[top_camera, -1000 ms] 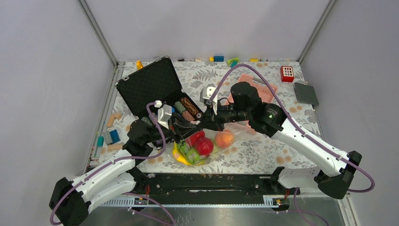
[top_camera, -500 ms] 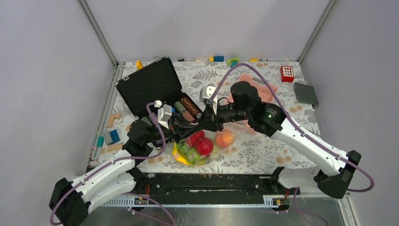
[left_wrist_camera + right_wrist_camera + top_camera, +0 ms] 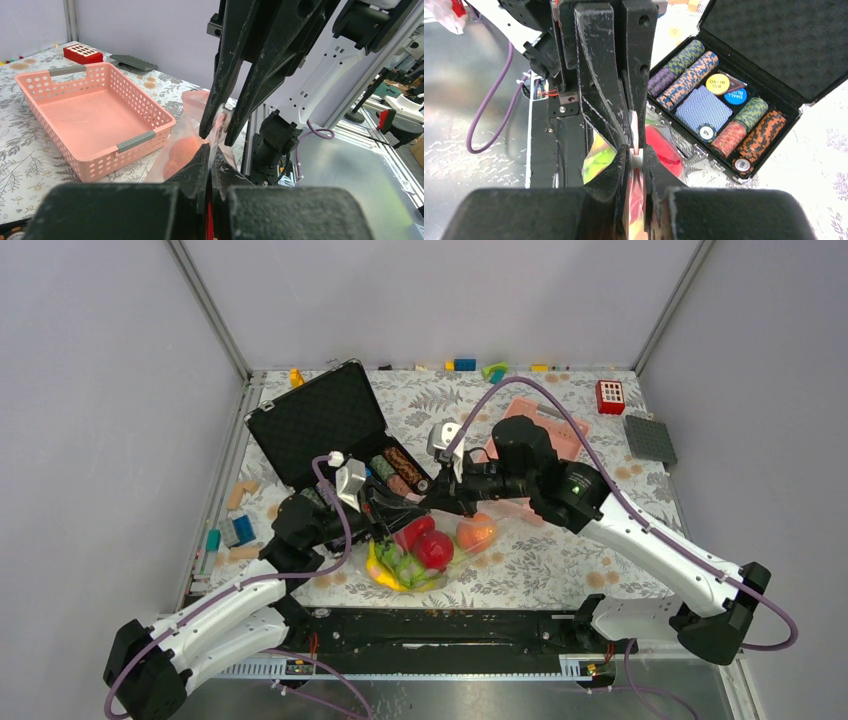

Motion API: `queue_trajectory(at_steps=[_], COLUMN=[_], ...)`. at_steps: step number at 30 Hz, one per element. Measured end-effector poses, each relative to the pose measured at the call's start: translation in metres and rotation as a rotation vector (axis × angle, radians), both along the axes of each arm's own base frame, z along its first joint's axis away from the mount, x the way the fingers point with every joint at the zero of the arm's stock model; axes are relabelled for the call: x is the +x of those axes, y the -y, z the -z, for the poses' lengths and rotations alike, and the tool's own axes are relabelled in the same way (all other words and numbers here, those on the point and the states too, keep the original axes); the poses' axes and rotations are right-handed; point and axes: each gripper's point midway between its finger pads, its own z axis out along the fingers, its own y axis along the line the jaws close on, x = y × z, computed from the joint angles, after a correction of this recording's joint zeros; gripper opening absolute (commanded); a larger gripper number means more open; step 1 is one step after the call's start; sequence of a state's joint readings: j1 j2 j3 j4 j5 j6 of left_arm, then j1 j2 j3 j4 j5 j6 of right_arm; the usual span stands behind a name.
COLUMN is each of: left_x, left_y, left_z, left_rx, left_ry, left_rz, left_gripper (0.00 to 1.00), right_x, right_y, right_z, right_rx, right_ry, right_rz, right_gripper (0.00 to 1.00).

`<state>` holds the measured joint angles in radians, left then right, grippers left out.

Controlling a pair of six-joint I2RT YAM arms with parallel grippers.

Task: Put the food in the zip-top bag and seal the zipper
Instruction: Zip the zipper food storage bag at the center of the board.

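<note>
The clear zip-top bag (image 3: 497, 537) hangs from my grippers near the table's front edge. It holds a red apple (image 3: 433, 551), an orange fruit (image 3: 476, 533), a yellow banana (image 3: 377, 570) and green fruit (image 3: 405, 566). My left gripper (image 3: 392, 513) is shut on the bag's mouth edge. My right gripper (image 3: 428, 502) is shut on the zipper (image 3: 216, 134) right beside it, tip to tip with the left one. In the right wrist view my right gripper (image 3: 636, 156) pinches the pale strip, with the apple (image 3: 666, 148) behind. In the left wrist view my left gripper (image 3: 212, 151) clamps the edge, and the orange fruit (image 3: 179, 150) shows through the plastic.
An open black case (image 3: 325, 420) of striped poker chips (image 3: 711, 107) stands just behind the bag. The pink basket (image 3: 562, 430) sits behind my right arm and also shows in the left wrist view (image 3: 125, 145). Small blocks lie along the left and back edges.
My right gripper has stayed almost in place at the bag's mouth, and the orange fruit has hardly moved. My left gripper has held its place.
</note>
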<state>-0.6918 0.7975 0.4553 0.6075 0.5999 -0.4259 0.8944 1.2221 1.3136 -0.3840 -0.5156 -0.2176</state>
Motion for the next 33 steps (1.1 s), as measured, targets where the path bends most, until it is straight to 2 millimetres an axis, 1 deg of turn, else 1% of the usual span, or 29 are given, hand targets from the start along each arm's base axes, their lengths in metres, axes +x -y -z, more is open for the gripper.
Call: queue_trajectory(at_steps=[3,8,15,19,24,28,33], left_x=[-0.001,-0.004,0.000,0.001,0.003,0.009,0.017], left_y=[0.000,-0.005,-0.011,-0.016,-0.025,-0.030,-0.036], left_z=[0.001,-0.002,-0.002,-0.001,0.001,0.005,0.010], left_rx=[0.000,-0.007,-0.020,-0.017,-0.018,-0.003,0.011], left_ry=[-0.008,-0.007,-0.011,-0.016,-0.015,-0.022,-0.036], left_rz=[0.001,-0.016,-0.065,-0.094,-0.145,-0.196,-0.254], left_gripper=[0.00,0.00,0.00,0.00,0.00,0.00,0.00], right_x=[-0.001,0.000,0.002,0.005,0.016,0.026,0.029], right_y=[0.006,0.015,0.032,0.046,0.066,0.082,0.102], right_z=[0.005,0.011,0.023,0.031,0.049,0.062,0.073], right_rx=[-0.009,-0.019,-0.039,-0.065,-0.126,-0.168,-0.187], right_ry=[0.013,0.030,0.037,0.048,0.047,0.026,0.000], right_rz=[0.009,0.027,0.057,0.093,0.153,0.220,0.311], right_gripper=[0.08,0.08,0.09,0.09,0.08,0.08,0.08])
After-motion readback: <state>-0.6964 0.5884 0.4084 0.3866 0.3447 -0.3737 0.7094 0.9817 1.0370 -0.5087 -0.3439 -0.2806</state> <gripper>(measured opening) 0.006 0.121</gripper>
